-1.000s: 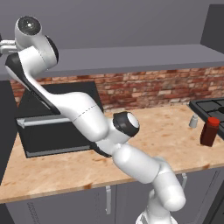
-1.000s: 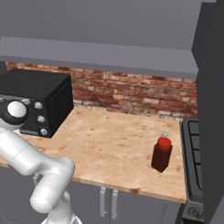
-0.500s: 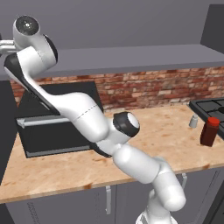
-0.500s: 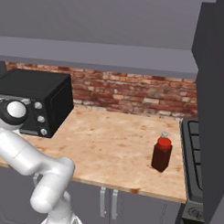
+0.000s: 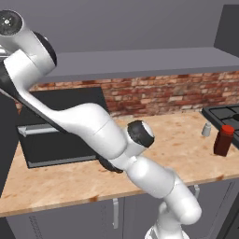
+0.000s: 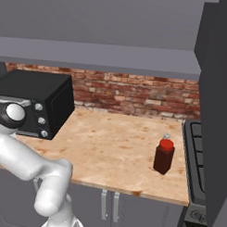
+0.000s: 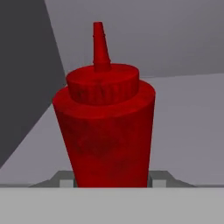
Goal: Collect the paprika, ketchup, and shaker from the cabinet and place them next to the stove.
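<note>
1. Through the hand camera I see the ketchup (image 7: 105, 131) right up close, a slim bright red squeeze bottle standing upright with its pointed nozzle up.
2. My hand (image 7: 111, 180) is clenched on the ketchup: the two small finger tips sit tight against either side of the bottle's lower body.
3. Behind the bottle are the plain grey surfaces of the cabinet (image 7: 183, 48), with a darker grey side panel on the left of that view.
4. From the left base camera my arm reaches up and to the left, toward the top left corner above the grey shelf (image 5: 140, 63).
5. The paprika (image 5: 223, 140) stands upright on the table (image 5: 70, 182), just beside the stove (image 5: 226, 114); the right base camera shows the same jar (image 6: 163, 156) next to the cooktop edge (image 6: 196, 155).
6. The shaker (image 5: 206, 130) stands on the table close behind the paprika, near the stove's back left corner; from the right its cap peeks out just above the jar's red lid (image 6: 166, 135).
7. A black toaster oven (image 6: 41, 101) sits on the table against the brick wall (image 6: 134, 95), well apart from the paprika and shaker.
</note>
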